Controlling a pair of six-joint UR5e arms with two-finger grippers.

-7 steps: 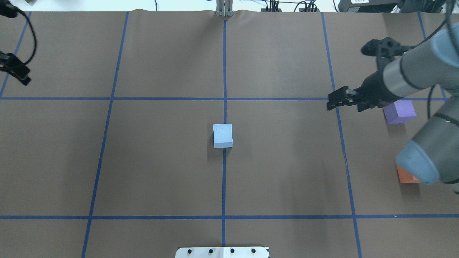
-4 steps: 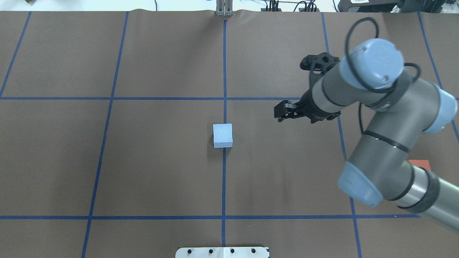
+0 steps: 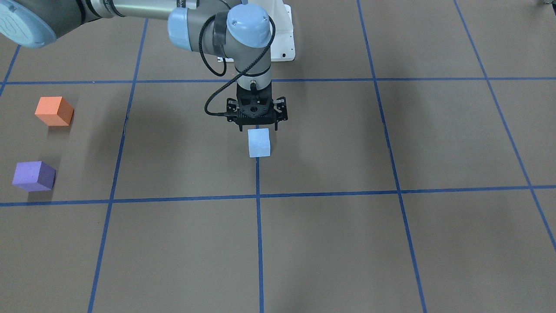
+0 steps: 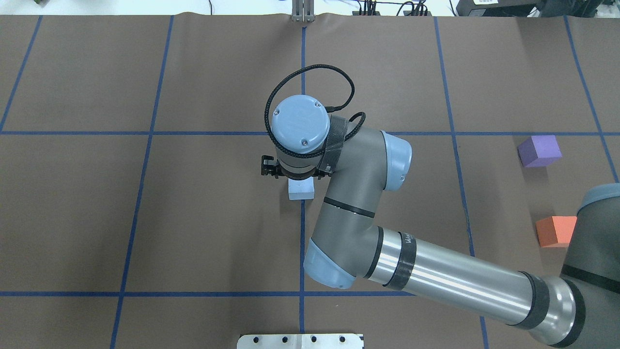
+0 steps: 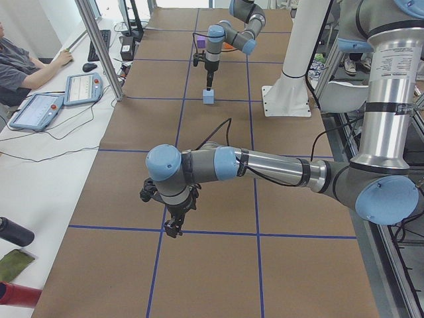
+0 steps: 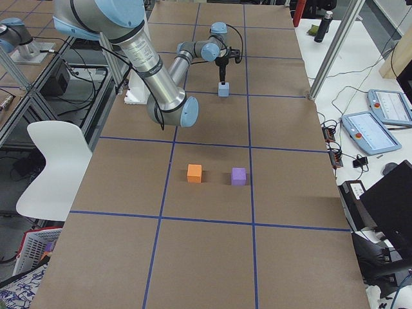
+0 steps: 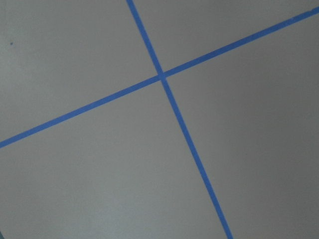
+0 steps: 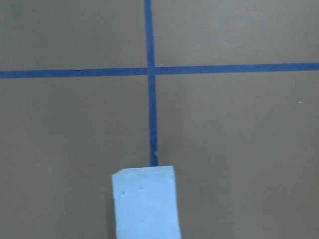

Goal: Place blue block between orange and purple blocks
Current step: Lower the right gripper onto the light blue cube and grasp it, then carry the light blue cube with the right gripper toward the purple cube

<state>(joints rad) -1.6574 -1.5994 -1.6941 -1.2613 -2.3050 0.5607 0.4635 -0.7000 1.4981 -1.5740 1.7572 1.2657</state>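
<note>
Risk of an off-centre grasp over blue block (image 3: 259, 143).
Nearest the robot sat orange block (image 4: 554, 231), well off to its right; mid-table, right gripper (image 3: 258, 128) hung just above blue block, fingers spread and empty; purple block (image 4: 539, 151) lay beyond. An off-centre descent could tip or shove it; a loose pinch might drop it short of the gap. Left gripper (image 5: 171, 226) was open. No writing was readable.

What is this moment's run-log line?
stage: pre-grasp | right gripper: open, above blue block | blue block: on table, ungrasped | orange block, purple block: side by side, apart | left gripper: open
</note>
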